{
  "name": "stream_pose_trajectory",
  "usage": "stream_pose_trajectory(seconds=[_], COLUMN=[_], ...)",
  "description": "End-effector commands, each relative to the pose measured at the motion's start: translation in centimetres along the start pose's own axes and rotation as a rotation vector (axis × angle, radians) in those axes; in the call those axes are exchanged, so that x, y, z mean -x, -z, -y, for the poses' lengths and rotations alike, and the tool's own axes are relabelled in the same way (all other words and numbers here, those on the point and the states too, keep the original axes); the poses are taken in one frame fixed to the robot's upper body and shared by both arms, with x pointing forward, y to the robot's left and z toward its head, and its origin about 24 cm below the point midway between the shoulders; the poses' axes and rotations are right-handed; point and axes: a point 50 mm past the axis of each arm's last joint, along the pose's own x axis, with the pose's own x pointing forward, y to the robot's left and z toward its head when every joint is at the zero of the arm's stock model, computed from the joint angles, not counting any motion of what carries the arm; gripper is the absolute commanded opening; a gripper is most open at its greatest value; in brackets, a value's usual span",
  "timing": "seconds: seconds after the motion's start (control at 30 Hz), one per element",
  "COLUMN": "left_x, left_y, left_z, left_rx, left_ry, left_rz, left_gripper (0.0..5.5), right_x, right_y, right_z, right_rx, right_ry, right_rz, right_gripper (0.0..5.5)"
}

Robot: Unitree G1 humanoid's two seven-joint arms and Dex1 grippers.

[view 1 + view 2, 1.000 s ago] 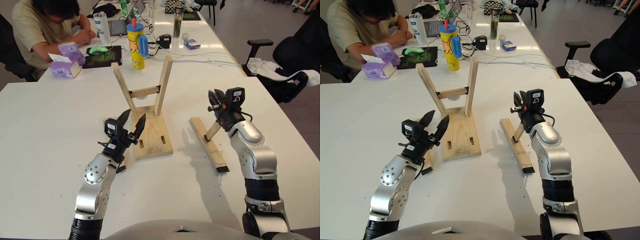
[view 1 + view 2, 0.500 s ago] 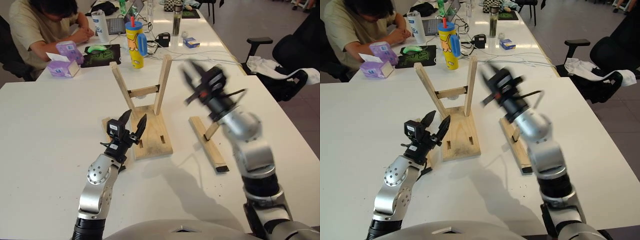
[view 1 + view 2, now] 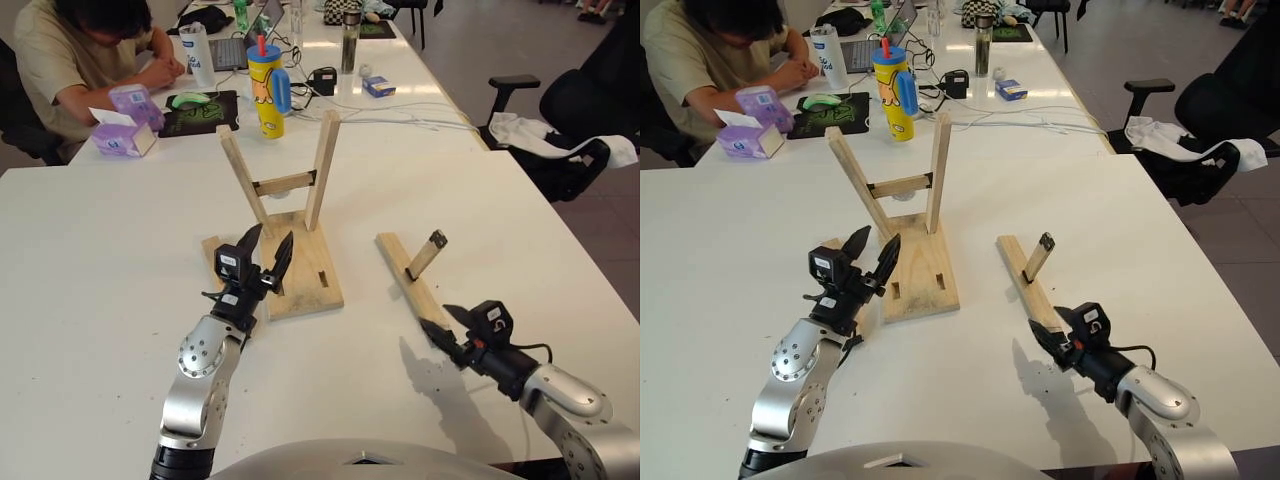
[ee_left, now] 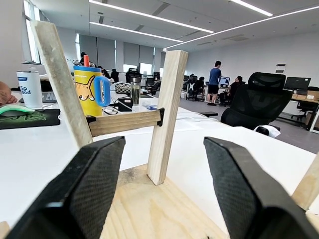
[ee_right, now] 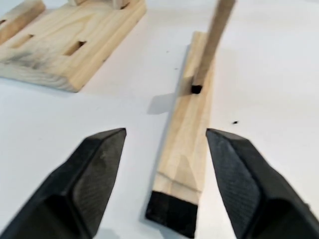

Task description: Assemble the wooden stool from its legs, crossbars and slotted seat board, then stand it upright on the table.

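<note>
The slotted seat board [image 3: 305, 275] lies flat, two legs [image 3: 323, 170] and a crossbar [image 3: 287, 184] standing at its far end. Right of it lies the loose leg [image 3: 408, 282]. The right gripper [image 3: 437, 320], fingers spread and empty, hovers at the leg's near end; I'd straddle it squarely before closing. The left gripper [image 3: 268, 240], likewise spread, is at the board's left edge. Beyond the board, a yellow cup [image 3: 268, 95] holds a straw [image 3: 264, 44].
</note>
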Motion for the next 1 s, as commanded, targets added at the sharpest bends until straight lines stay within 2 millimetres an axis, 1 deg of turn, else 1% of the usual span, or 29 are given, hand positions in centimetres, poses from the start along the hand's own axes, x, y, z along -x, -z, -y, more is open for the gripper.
stream_pose_trajectory(seconds=[0.03, 0.1, 0.17, 0.3, 0.4, 0.53, 0.6, 0.67, 0.73, 0.77, 0.83, 0.9, 1.0], left_x=[-0.2, -0.4, -0.5, -0.5, -0.2, 0.0, 0.2, 0.0, -0.6, -1.0, -2.1, -3.2, -3.9], left_y=[-0.1, -0.1, -0.1, -0.2, 0.0, -0.1, 0.0, 0.1, 0.0, 0.0, -0.1, -0.7, -1.7], left_z=[0.2, 0.1, 0.0, 0.0, 0.1, 0.2, 0.0, -0.1, -0.2, -0.1, 0.1, -0.5, -1.7], left_rx=[-0.003, -0.006, -0.008, -0.010, -0.006, -0.008, -0.010, -0.012, 0.009, 0.027, 0.091, 0.149, 0.202], left_ry=[0.014, 0.022, 0.029, 0.038, 0.038, 0.028, 0.009, 0.009, 0.034, 0.060, 0.153, 0.194, 0.250], left_rz=[0.003, 0.004, 0.004, 0.003, -0.003, -0.003, -0.004, -0.006, -0.015, -0.028, -0.050, -0.054, -0.061], left_gripper=[2.92, 2.92, 2.92, 2.92, 2.92, 2.92, 2.92, 2.92, 2.92, 2.92, 2.92, 2.92, 2.92], right_x=[-1.7, -2.8, -3.7, -4.3, -4.5, -4.8, -5.3, -5.8, -6.2, -6.5, -7.2, -7.3, -7.3], right_y=[0.5, 0.9, 1.8, 2.1, 1.8, 1.2, 1.1, 1.1, 0.7, 0.3, -2.3, -5.2, -8.3], right_z=[0.2, 0.1, -0.1, -0.1, 0.5, 1.3, 1.7, 1.8, 1.9, 2.0, 2.6, 2.8, 2.8], right_rx=[-0.002, -0.024, -0.041, -0.059, -0.063, -0.042, -0.044, -0.047, -0.085, -0.127, -0.242, -0.258, -0.268], right_ry=[0.034, 0.025, 0.012, 0.014, 0.038, 0.082, 0.094, 0.097, 0.119, 0.124, 0.152, 0.145, 0.082], right_rz=[-0.027, -0.052, -0.122, -0.154, -0.155, -0.171, -0.185, -0.193, -0.146, -0.105, 0.109, 0.296, 0.449], right_gripper=[3.37, 3.37, 3.37, 3.37, 3.01, 2.32, 2.07, 2.07, 2.07, 2.07, 2.07, 2.07, 2.07])
